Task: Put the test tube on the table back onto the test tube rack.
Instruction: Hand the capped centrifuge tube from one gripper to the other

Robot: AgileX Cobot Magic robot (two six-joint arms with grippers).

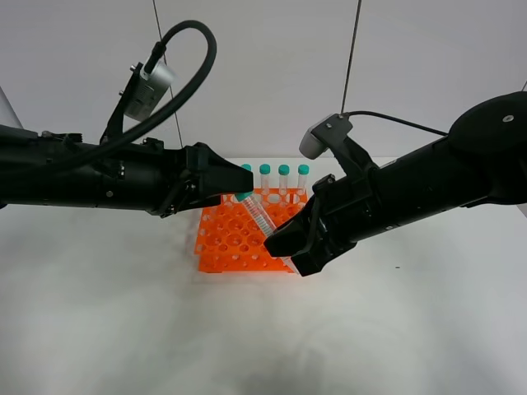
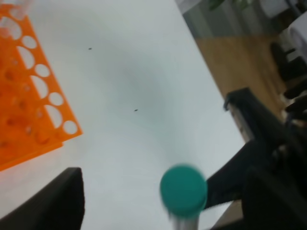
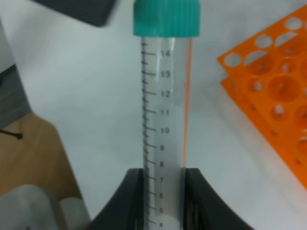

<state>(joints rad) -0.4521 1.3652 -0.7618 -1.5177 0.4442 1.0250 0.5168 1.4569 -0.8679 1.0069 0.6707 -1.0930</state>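
Slanting in the air above the orange test tube rack (image 1: 222,247), the test tube (image 1: 257,216) is held clear of the bench (image 1: 123,329) and is not yet seated in any hole. Its lower body is clamped between the two fingers of the right tool (image 1: 280,247), and the pointed tip pokes out below them. Its teal cap (image 2: 183,190) is angled up toward the left tool (image 1: 235,185), whose fingers are spread apart on either side of the cap and are not seen to touch it. Four capped tubes (image 1: 284,174) are stood upright in the rack's far row.

A handover between the arms appears to be set up. Trouble could be caused if the right grip is released before the left fingers are firmly closed, since the smooth tube could be dropped onto the rack or bench. If the cap is pinched off-centre, the tube could be twisted askew and its tip jammed against the rim of a hole.
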